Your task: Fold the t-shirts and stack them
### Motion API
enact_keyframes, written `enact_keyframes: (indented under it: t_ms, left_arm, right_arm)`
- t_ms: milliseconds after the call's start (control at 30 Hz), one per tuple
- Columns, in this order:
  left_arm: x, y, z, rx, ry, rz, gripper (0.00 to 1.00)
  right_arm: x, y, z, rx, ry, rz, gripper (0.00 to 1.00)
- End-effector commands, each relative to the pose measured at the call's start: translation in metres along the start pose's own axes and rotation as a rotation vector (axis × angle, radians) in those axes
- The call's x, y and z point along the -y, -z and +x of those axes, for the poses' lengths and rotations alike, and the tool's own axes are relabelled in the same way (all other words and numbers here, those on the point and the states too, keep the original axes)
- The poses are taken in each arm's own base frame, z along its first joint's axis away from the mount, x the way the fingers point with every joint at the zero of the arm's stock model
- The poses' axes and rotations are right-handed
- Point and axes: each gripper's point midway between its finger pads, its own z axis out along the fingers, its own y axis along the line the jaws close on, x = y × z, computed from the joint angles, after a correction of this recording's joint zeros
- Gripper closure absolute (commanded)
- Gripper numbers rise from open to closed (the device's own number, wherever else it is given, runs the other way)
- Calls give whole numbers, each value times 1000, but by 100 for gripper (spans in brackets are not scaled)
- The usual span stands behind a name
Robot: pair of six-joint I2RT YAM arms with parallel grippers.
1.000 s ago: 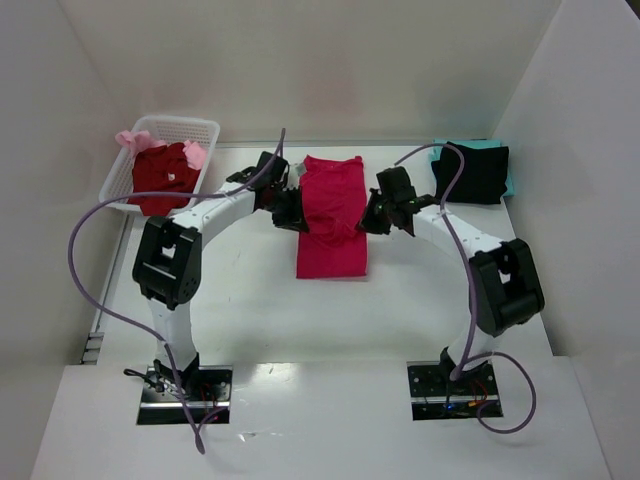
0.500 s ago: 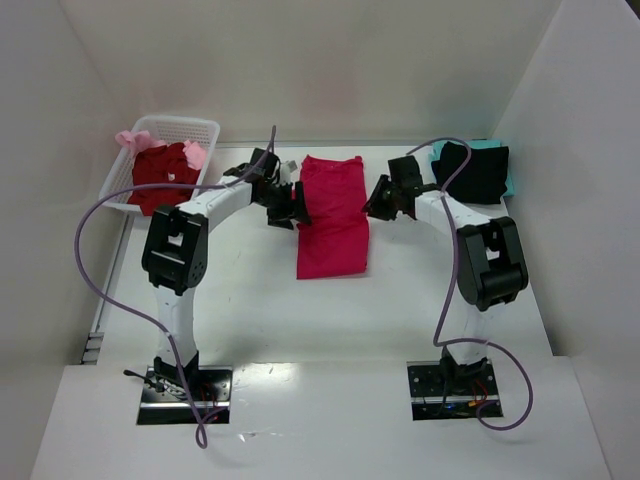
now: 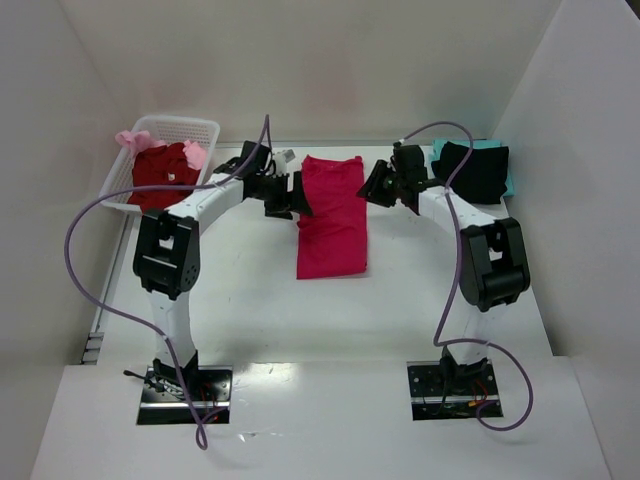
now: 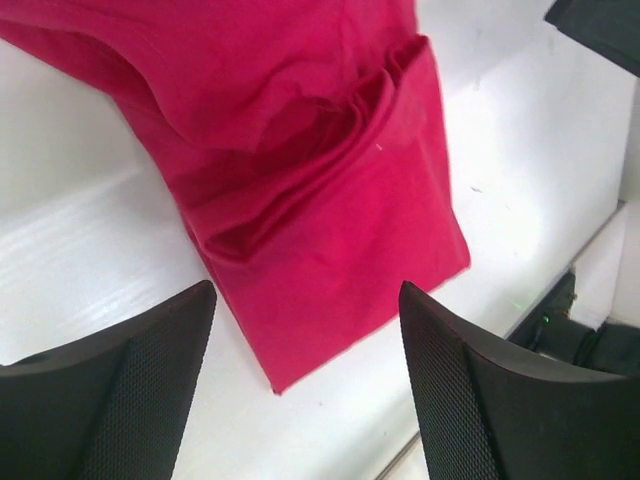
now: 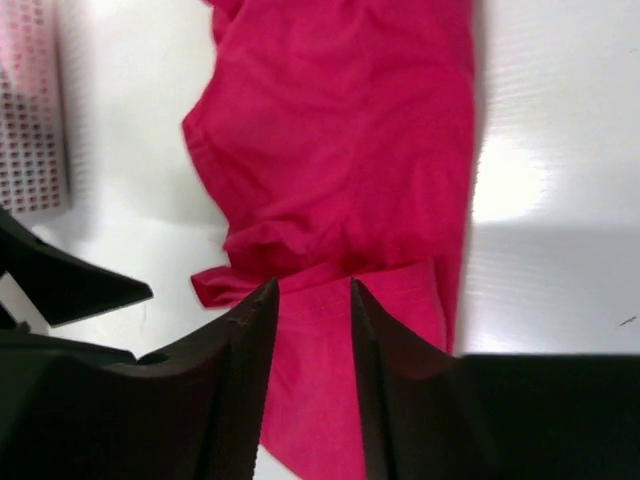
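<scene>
**Crimson tee lies folded mid-counter, both end effectors spread at its sides**

The bright crimson-pink cloth t-shirt (image 3: 332,215) lies on the white counter (image 3: 250,290) between the two arms, folded into a long narrow strip that runs from the far side toward the arm bases. Its far half shows creases and a folded-in sleeve, while its near half lies flatter.

The left end effector (image 3: 283,194) sits at the strip's far left edge. In the left wrist view its black fingers (image 4: 150,360) stand wide apart and hold nothing, with the cloth lying below the gap.

The right end effector (image 3: 386,187) sits just off the strip's far right edge. In its wrist view the jaws stand apart with a narrower gap and grip nothing.

At the far left a white plastic lattice basket (image 3: 200,128) holds a dark red cloth tee (image 3: 160,172), with a pale pink cloth tee (image 3: 130,138) draped over its rim. In the far right corner a folded black cloth tee (image 3: 472,172) rests on a teal cloth tee (image 3: 506,168).
</scene>
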Motion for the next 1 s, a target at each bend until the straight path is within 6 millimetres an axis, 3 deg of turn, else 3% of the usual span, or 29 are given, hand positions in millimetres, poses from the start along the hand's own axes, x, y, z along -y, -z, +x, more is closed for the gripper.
enact_keyframes:
  t_ms: [0,133,267,300,467,500,533,600,667,800,967]
  left_arm:
    - [28,26,-12,79,-110,87,19]
    - [30,21,5,35,-79,143,29]
    - [34,10,24,5,-91,145,54]
    - [35,6,29,-6,-85,148,60]
    - [17,-1,40,15,-39,79,62]
    - [14,-2,41,19,-28,69,63]
    - [18,0,38,41,-25,78,63]
    - [17,1,42,42,-6,79,67]
    - [27,7,43,57,2,119,69]
    - [34,10,46,83,28,141,75]
    - [43,-5,64,25,27,155,78]
  right_arm:
    - [-33,27,-14,63,94,-143,61]
    - [-37,22,10,-23,95,-229,86]
    - [-42,10,34,-84,132,-243,95]
    - [-41,5,42,-98,134,-242,95]
    - [-60,-10,73,-176,183,-325,96]
    - [-64,-14,67,-168,187,-331,96]
    - [-63,-23,77,-202,184,-336,96]
    - [-67,-31,77,-218,185,-361,96]
    - [-58,-42,87,-256,170,-345,96]
    - [-54,-53,88,-258,158,-330,96]
    - [-43,-75,87,-252,153,-289,96]
